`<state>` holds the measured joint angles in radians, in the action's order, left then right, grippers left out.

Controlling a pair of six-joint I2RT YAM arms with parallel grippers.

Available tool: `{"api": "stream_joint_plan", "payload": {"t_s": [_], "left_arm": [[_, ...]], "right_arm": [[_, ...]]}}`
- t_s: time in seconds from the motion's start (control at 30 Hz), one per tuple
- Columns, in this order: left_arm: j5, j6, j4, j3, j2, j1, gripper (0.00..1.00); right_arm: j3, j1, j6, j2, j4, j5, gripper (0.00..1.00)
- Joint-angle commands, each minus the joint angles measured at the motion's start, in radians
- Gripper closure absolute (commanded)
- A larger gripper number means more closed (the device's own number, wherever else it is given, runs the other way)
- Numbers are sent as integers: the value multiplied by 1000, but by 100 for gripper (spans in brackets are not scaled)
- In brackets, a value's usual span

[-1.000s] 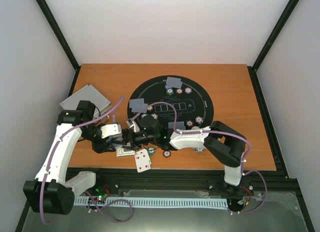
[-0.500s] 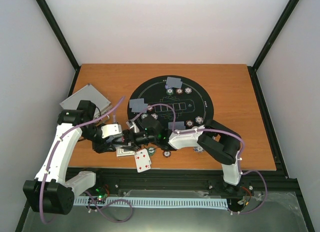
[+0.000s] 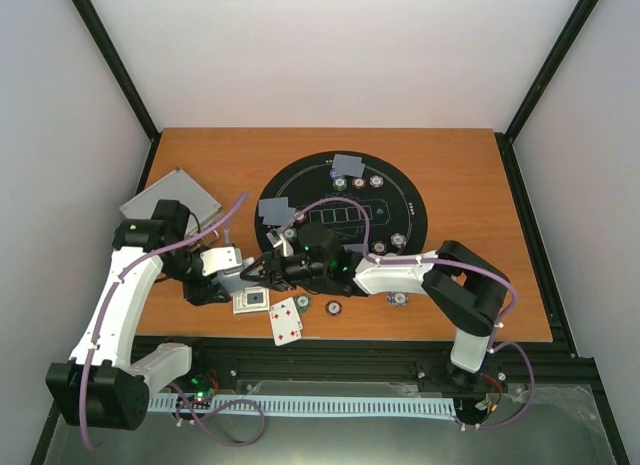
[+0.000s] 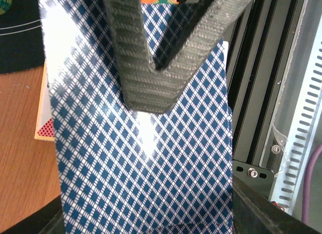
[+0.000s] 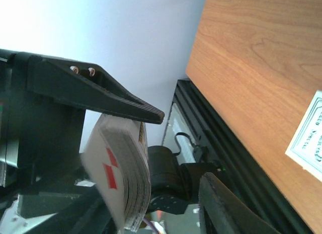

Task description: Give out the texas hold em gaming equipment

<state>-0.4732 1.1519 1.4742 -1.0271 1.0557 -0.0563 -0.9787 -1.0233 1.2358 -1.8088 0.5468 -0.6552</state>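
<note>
Item: card deck (image 4: 141, 163), clamped in left pincer (image 4: 153, 85) above near edge of surface (image 3: 460, 165). Change: right pincer (image 5: 185, 146) drawn back slightly, jaws apart yet narrowing around deck's edge. Implication: next card likely about to be drawn for dealing.

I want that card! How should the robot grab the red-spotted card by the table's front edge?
Pinch its near end, coming from the front. The red-spotted card lies flat, face up on the table, so fingers cannot slip under its middle, but its near corner seems to poke past the front edge, leaving room for one finger below.
</note>
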Motion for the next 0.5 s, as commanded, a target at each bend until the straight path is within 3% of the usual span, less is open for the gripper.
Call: {"api": "stream_joint_plan", "payload": {"t_s": [0.0,0.37,0.47], "left_arm": [[-32,23,37,-47,-10,2,99],[-35,23,34,-40,-10,2,99],[-30,25,33,-36,-10,1,99]], "right_arm": [[20,19,-26,45,-98,83,61],[-20,19,-102,108,-229,107,64],[-11,18,-104,119,-232,116,71]]}}
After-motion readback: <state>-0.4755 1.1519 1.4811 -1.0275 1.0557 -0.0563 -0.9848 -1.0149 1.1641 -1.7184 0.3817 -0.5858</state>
